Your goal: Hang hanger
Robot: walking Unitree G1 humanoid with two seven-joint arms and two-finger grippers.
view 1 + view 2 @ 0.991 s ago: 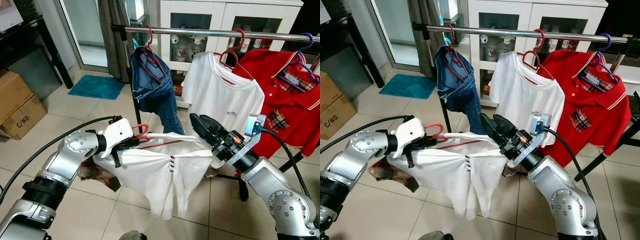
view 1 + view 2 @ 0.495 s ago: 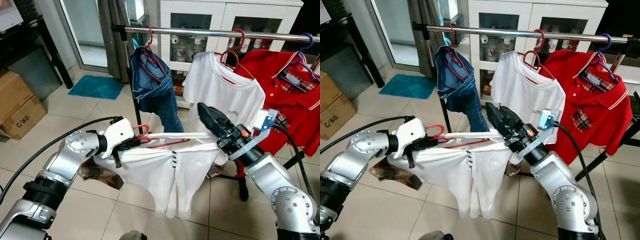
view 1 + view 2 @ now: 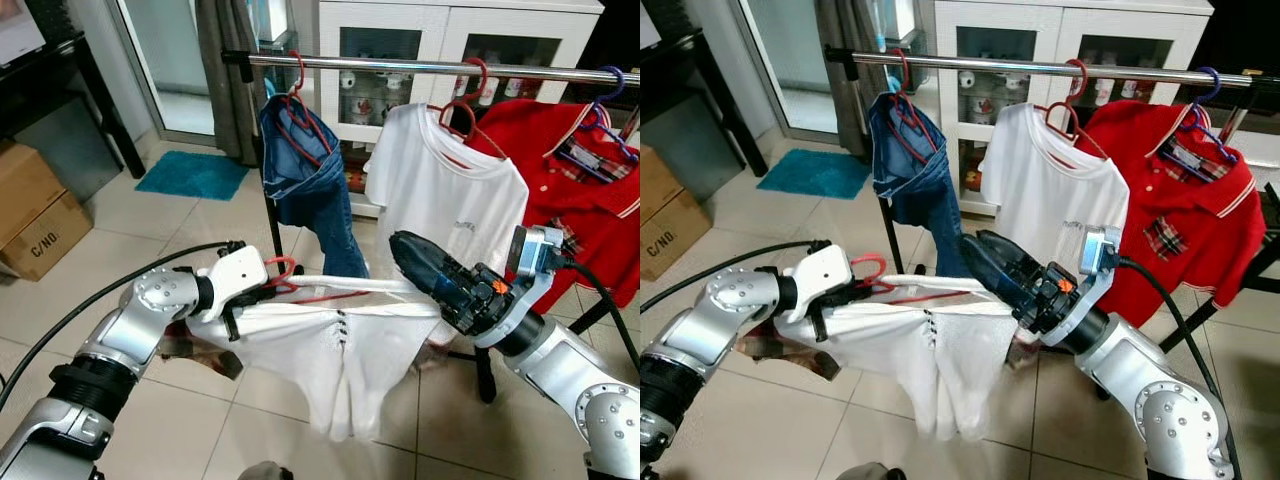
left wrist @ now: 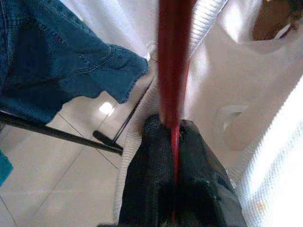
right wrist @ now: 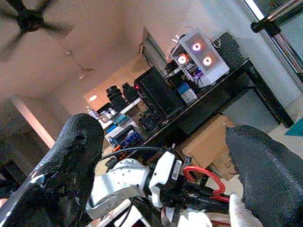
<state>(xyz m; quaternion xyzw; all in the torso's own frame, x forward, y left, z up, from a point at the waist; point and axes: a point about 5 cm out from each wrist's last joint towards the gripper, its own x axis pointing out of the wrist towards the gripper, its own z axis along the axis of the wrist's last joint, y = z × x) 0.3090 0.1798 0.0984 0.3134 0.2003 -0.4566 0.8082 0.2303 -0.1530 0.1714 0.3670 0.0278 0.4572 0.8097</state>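
Note:
A red hanger [image 3: 283, 270] carrying a white shirt [image 3: 345, 345] is held level in front of me, below the steel rail [image 3: 420, 66]. My left gripper [image 3: 258, 292] is shut on the hanger near its hook; the left wrist view shows the black fingers [image 4: 151, 179] clamped on the red bar [image 4: 173, 80]. At the shirt's far shoulder is my right gripper [image 3: 415, 262], pointing toward the left arm. Its fingers [image 5: 71, 156] stand wide apart with nothing between them, and beyond them is the hanger hook [image 5: 203, 179].
On the rail hang blue jeans [image 3: 305, 165], a white T-shirt [image 3: 450, 190] and a red polo [image 3: 580, 190], each on its own hanger. The rack's black post [image 3: 268, 205] stands behind the held hanger. Cardboard boxes [image 3: 35, 215] and a teal mat [image 3: 195, 172] lie at left.
My right gripper has risen a little and tilted flatter, and its wrist has swung out to the right. The shirt's right shoulder did not come up with it. The left gripper has barely moved.

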